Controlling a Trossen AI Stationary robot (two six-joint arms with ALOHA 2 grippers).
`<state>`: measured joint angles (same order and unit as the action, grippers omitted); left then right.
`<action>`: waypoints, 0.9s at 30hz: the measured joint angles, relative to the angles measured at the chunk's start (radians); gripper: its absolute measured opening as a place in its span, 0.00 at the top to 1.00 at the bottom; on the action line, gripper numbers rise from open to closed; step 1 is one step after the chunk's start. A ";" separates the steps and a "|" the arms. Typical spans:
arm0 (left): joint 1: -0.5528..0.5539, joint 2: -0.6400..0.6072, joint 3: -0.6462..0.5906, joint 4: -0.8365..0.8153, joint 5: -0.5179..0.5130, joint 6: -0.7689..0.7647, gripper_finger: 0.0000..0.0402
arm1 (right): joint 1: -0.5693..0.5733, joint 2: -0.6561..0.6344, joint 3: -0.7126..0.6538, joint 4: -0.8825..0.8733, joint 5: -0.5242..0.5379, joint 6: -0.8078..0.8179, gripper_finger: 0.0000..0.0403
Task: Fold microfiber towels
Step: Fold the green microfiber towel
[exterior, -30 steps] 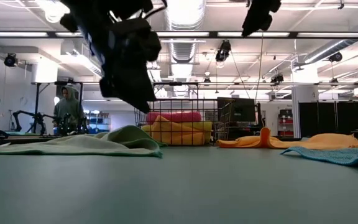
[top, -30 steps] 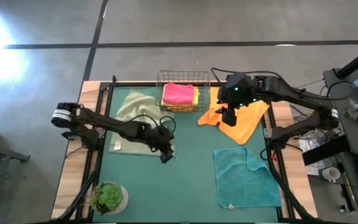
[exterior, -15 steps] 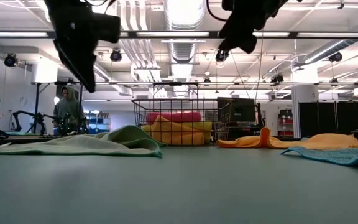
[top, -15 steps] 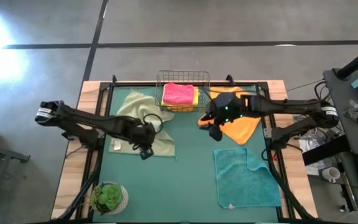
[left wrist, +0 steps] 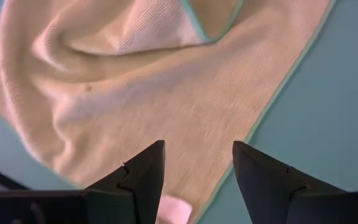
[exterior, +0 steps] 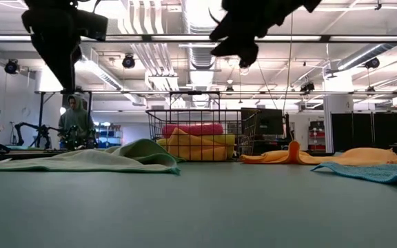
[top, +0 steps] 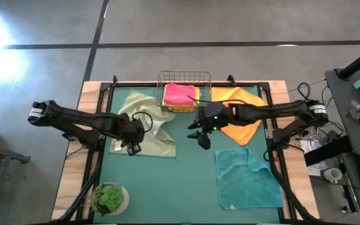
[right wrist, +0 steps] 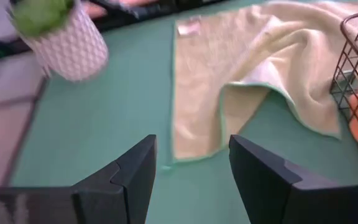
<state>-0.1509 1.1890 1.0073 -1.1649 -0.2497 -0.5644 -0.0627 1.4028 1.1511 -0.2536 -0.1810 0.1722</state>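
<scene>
- Towels lie in four spots on the green mat (top: 186, 178): the pale sage towel (top: 144, 125) sits rumpled toward the left, with one corner turned over on itself.
- An orange towel (top: 242, 125) lies creased at the far right, and a teal towel (top: 245, 178) lies nearer the front right, mostly flat with one corner folded back.
- A pink towel (top: 180, 94) rests folded in the wire basket (top: 162, 77) at the far edge, on top of what looks like a yellow or orange one, though the stack is hard to read from above.
- By my reading the basket pieces are done, while the sage, orange and teal ones are unfolded, so most of the work is left.
- Left gripper (top: 132, 147) hangs well above the sage towel's near-left part, fingers parted and holding nothing.
- Right gripper (top: 204, 141) hovers over bare mat between the sage and orange towels, fingers likewise spread and empty.
- A potted plant (top: 110, 199) stands at the front left corner, clear of the cloths.
</scene>
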 joint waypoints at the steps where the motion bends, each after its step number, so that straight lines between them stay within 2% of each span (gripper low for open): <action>1: 0.000 -0.006 0.000 -0.014 -0.004 0.003 0.57 | 0.000 0.021 0.021 -0.017 0.001 -0.028 0.52; 9: -0.004 -0.042 -0.001 -0.057 -0.039 0.033 0.57 | 0.048 0.185 0.079 -0.063 -0.002 -0.247 0.52; 17: -0.010 -0.063 -0.001 -0.056 -0.048 0.071 0.57 | 0.097 0.368 0.180 -0.051 -0.002 -0.350 0.52; 27: -0.010 -0.056 -0.002 -0.055 -0.048 0.074 0.57 | 0.105 0.550 0.307 -0.052 -0.002 -0.384 0.52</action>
<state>-0.1608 1.1335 1.0054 -1.2196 -0.2974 -0.4908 0.0419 1.9527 1.4578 -0.3051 -0.1827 -0.2113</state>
